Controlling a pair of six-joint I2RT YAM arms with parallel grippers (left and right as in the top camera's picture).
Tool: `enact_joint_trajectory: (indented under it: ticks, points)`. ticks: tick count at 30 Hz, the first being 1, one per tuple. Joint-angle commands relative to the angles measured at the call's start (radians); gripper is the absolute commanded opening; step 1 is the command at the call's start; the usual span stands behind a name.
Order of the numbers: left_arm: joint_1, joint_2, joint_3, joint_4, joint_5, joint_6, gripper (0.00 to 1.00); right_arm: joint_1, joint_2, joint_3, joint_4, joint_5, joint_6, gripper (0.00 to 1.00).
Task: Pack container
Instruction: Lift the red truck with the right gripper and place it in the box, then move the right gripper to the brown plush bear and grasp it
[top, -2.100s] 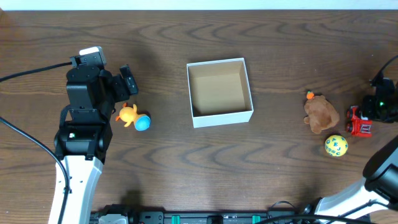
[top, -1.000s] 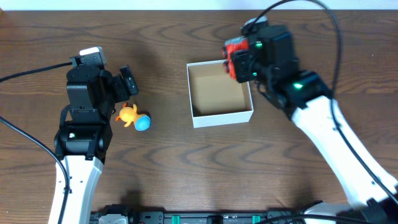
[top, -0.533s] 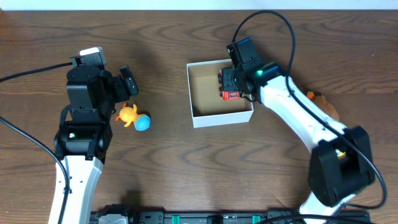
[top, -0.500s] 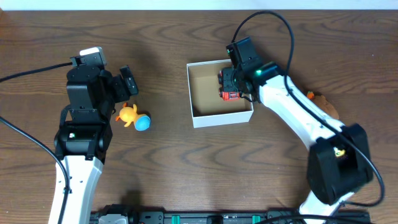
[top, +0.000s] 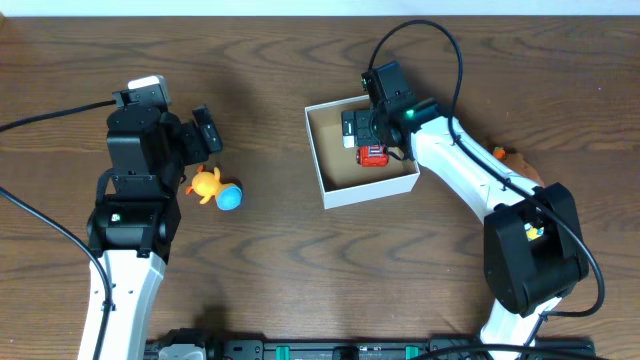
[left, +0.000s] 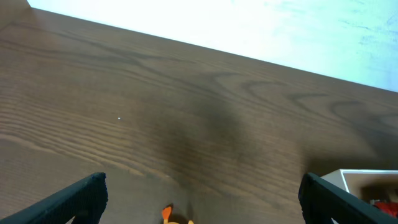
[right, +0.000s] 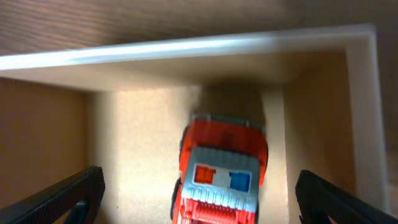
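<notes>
The container, a shallow white box with a brown inside, sat near the middle of the wooden counter, turned somewhat askew to the counter's edges. Inside it, right of centre on the floor, lay a red toy truck. In the right wrist view the truck rested close to the corner where two of the box's walls met. The right claw hung over that part of the box, released. Its dark fingers stood wide apart at the lower corners of its own view, with open floor between each of them and the truck, so it gripped nothing. The left claw was over bare counter well to the left of the box, also released. Its fingers were spread with only wood grain and a sliver of orange between them. Just beside it on the counter lay a small orange toy with a blue part touching it. A corner of the box showed at the right edge of the left wrist view. Behind the right arm, a brown plush toy lay on the counter to the right of the box, partly hidden.
</notes>
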Motion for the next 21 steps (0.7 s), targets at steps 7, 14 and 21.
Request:
enact_joint_trajectory:
  ticks: [7, 14, 21]
  points:
    - [0.001, -0.005, 0.025, -0.002, -0.012, -0.001, 0.98, -0.198, -0.239, 0.272, -0.176, 0.116, -0.164, 0.99]
    - [0.001, -0.005, 0.025, -0.002, -0.012, -0.002, 0.98, -0.582, -0.259, 0.261, -0.477, -0.010, -0.447, 0.99]
    - [0.001, -0.005, 0.025, -0.002, -0.012, -0.002, 0.98, -0.734, -0.122, 0.147, -0.610, -0.064, -0.605, 0.99]
